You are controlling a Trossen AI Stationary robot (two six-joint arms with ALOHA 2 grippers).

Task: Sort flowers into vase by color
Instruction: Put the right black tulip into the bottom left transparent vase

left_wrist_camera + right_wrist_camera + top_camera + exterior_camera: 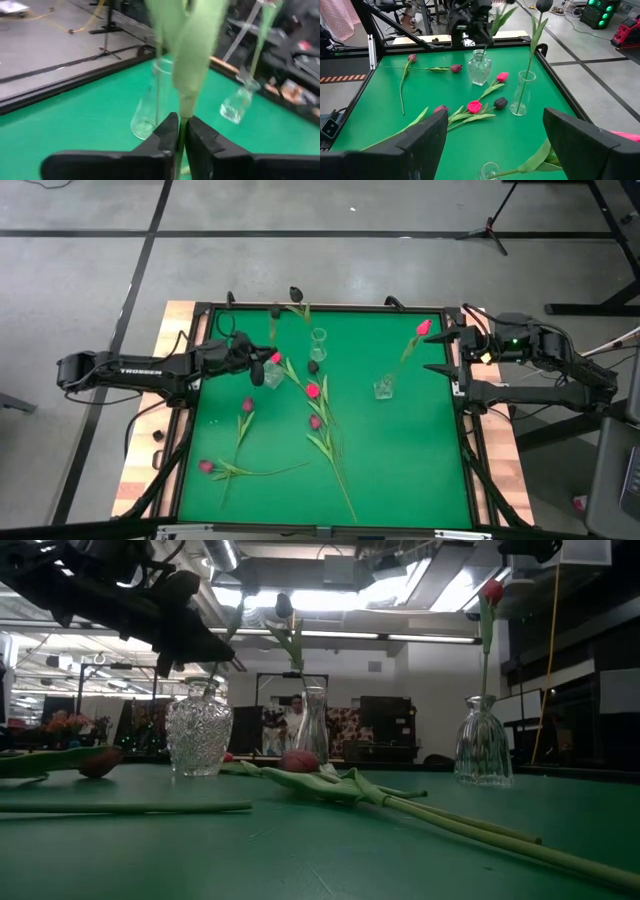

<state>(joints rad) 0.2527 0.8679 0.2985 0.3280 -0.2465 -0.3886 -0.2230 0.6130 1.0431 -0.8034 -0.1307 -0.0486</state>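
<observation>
My left gripper (257, 365) is shut on a green-stemmed flower (273, 328) over the cut-glass vase (198, 730) at the table's left middle. I cannot make out this flower's head. A slim vase (318, 342) at the back holds a near-black flower (296, 293). A third vase (384, 387) toward the right holds a pink-red flower (424, 328). Several more flowers lie flat on the green table, among them a pink-red one (313, 390) and a magenta one (206, 466). My right gripper (452, 355) waits open at the right edge. My left gripper pinches the flower's stem (185, 107) between its two fingers, just below the leaves. The fingers come about level from the table's left and lie across the stem. The stem stands nearly upright, and its lower part (211, 688) reaches down into the cut-glass vase's neck.
A near-black flower head (313, 366) and a pink-red one (275, 358) lie close to the cut-glass vase. Long stems (335, 460) run toward the near edge. A raised black frame (190, 430) borders the table.
</observation>
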